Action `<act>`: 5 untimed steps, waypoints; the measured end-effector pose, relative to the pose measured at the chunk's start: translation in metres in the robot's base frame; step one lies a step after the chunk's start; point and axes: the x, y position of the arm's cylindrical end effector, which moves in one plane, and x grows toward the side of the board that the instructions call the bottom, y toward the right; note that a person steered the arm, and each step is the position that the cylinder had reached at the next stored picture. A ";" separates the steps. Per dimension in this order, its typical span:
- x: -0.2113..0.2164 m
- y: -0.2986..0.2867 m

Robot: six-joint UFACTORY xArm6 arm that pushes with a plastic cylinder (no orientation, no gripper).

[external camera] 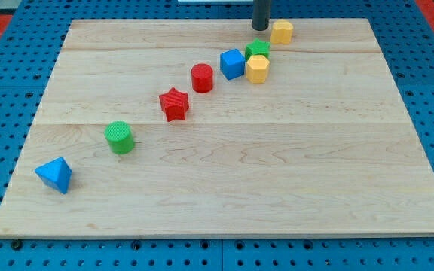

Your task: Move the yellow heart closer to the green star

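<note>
My tip (260, 28) stands at the view's top, just left of a yellow block (281, 31) that looks like the yellow heart, close to it or touching it. The green star (258, 49) lies just below my tip and down-left of that yellow block, a small gap apart. A second yellow block (257, 69), hexagonal, sits right under the green star and touches it.
A blue cube (233, 64) sits left of the star. A red cylinder (202, 77), a red star (174, 104), a green cylinder (119, 138) and a blue triangular block (55, 175) run diagonally toward the view's lower left. The board's top edge (217, 20) is near my tip.
</note>
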 end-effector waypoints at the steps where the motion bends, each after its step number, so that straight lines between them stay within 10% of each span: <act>1: 0.009 0.075; 2: 0.063 0.067; 5: 0.029 0.028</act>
